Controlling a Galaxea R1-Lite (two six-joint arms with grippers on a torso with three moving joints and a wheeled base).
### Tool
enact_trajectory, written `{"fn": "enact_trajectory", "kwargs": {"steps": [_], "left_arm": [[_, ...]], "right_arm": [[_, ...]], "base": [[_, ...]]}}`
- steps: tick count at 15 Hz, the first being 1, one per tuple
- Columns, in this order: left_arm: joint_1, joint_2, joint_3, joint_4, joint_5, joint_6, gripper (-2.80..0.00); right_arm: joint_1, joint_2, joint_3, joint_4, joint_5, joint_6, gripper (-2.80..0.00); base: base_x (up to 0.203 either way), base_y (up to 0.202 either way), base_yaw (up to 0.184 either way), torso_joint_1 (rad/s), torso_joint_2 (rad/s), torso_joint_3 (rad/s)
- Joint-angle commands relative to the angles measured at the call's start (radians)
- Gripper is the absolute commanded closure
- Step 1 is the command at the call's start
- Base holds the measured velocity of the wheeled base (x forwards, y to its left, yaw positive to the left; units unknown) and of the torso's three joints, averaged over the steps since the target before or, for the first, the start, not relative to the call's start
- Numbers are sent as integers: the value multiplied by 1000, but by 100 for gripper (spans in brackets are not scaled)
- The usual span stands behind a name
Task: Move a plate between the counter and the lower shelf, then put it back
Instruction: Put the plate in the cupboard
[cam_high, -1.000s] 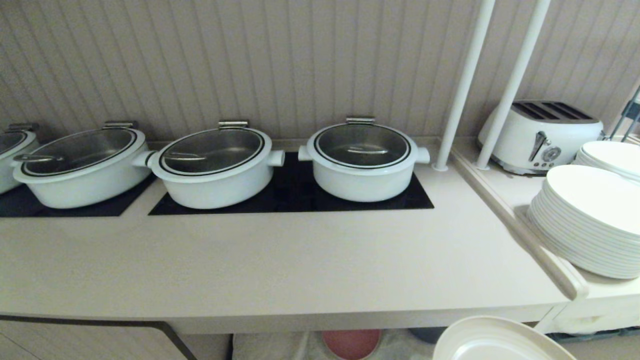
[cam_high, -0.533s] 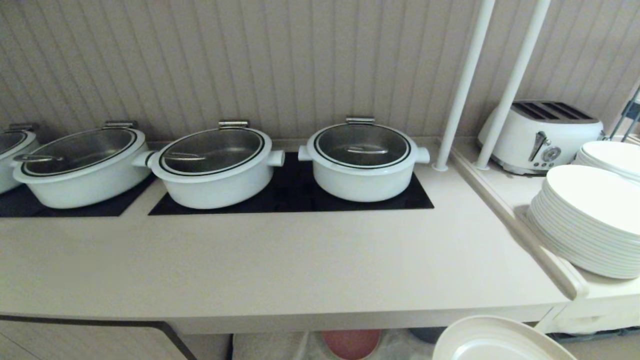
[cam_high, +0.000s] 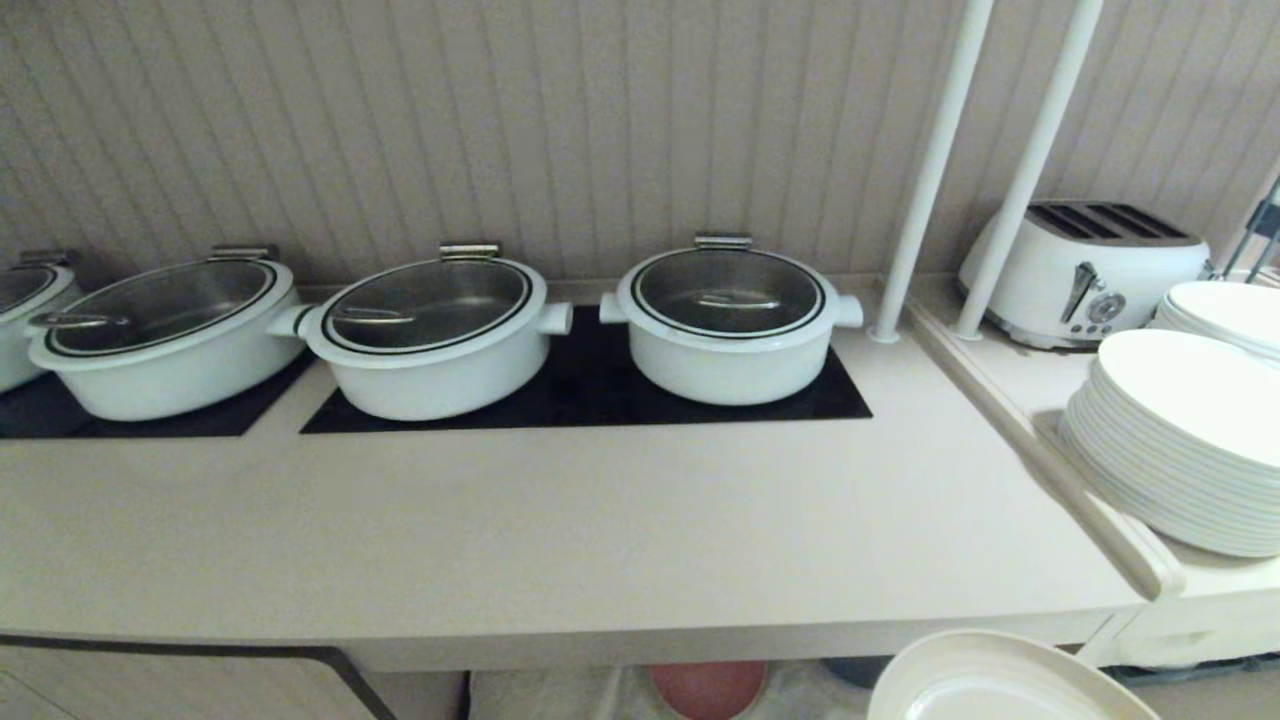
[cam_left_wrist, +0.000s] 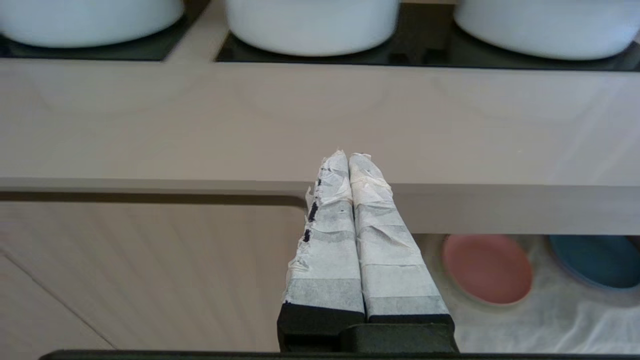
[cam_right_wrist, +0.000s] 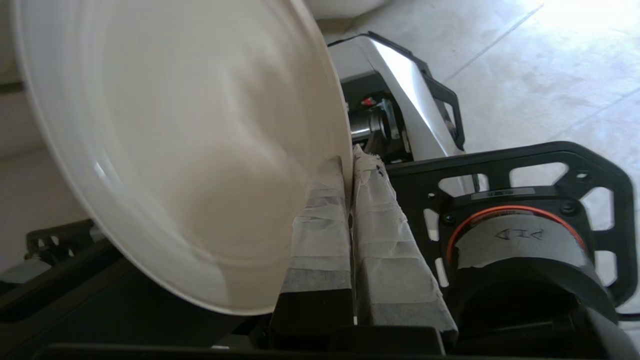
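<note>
The cream plate (cam_high: 1000, 680) shows at the bottom right of the head view, in front of and below the counter's front edge. In the right wrist view the plate (cam_right_wrist: 175, 150) fills the left half of the frame, and my right gripper (cam_right_wrist: 350, 162) is shut on its rim, one taped finger on each face. The beige counter (cam_high: 560, 530) stretches across the head view. Beneath its edge lies the lower shelf (cam_left_wrist: 540, 325) with its wrinkled whitish cloth. My left gripper (cam_left_wrist: 348, 156) hangs shut and empty in front of the counter edge.
Four white lidded pots (cam_high: 728, 320) stand on black glass panels (cam_high: 590, 400). A stack of glossy white plates (cam_high: 1180, 440) and a toaster (cam_high: 1085, 270) sit on the side ledge, behind two white poles (cam_high: 930, 170). A pink plate (cam_left_wrist: 486, 267) and a blue plate (cam_left_wrist: 597, 260) rest on the shelf cloth.
The whole head view has shifted very slightly; the plate stays held at the bottom right and nothing else has moved.
</note>
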Motion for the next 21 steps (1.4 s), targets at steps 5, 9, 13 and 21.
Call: {"fn": "enact_trajectory", "kwargs": {"steps": [5, 9, 13, 21], "left_arm": [[0, 0, 0, 0, 1, -1, 0], [0, 0, 0, 0, 1, -1, 0], [0, 0, 0, 0, 1, -1, 0], [0, 0, 0, 0, 1, -1, 0]], "right_arm": [[4, 3, 0, 2, 2, 4, 0], [4, 4, -2, 2, 2, 4, 0], [4, 6, -6, 2, 2, 4, 0], [4, 6, -8, -1, 2, 4, 0]], "base": [[0, 194, -4, 1, 2, 5], [0, 198, -2, 1, 0, 3], [0, 197, -1, 4, 3, -1], [0, 192, -1, 3, 2, 2]]}}
